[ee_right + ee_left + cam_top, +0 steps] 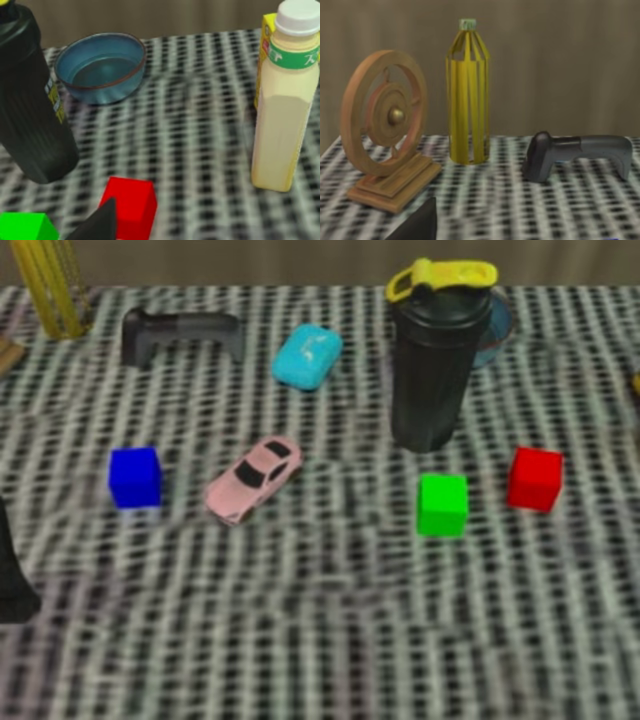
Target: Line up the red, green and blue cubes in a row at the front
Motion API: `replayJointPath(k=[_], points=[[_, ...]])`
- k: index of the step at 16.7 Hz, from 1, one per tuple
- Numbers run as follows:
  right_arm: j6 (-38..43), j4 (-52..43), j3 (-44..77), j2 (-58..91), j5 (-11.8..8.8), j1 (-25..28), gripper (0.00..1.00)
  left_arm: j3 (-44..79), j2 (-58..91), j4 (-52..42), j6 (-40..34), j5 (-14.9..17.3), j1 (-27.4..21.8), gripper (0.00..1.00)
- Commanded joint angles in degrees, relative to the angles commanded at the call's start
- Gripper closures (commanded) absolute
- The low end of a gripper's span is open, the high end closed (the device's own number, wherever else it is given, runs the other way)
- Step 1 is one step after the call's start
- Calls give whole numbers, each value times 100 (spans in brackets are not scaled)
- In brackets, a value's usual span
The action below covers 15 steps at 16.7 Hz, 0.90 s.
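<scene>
Here, with our right gripper still away from the red cube and the green cube, jaw state impossible to tell, we should probably centre squarely over red before descending.

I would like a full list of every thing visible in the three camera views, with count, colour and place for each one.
red cube: 1, red, right side
green cube: 1, green, just left of the red one
blue cube: 1, blue, left side
toy car: 1, pink, right of the blue cube
case: 1, cyan, back centre
shaker bottle: 1, black, yellow lid, behind the green cube
bowl: 1, blue, behind the shaker
scanner: 1, dark grey, back left
caged bottle: 1, yellow, back left
wooden gong: 1, brown, left edge
drink bottle: 1, cream, white cap, right edge
left arm: 1, black, left edge
</scene>
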Motion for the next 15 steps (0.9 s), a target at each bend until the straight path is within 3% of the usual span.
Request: replayJointPath(k=[9, 15], points=[[1129, -3104, 4516, 5686, -21, 652, 0, 0, 0, 0, 0, 0, 0, 0], [1714, -4550, 6887, 8558, -15, 957, 0, 0, 0, 0, 0, 0, 0, 0]])
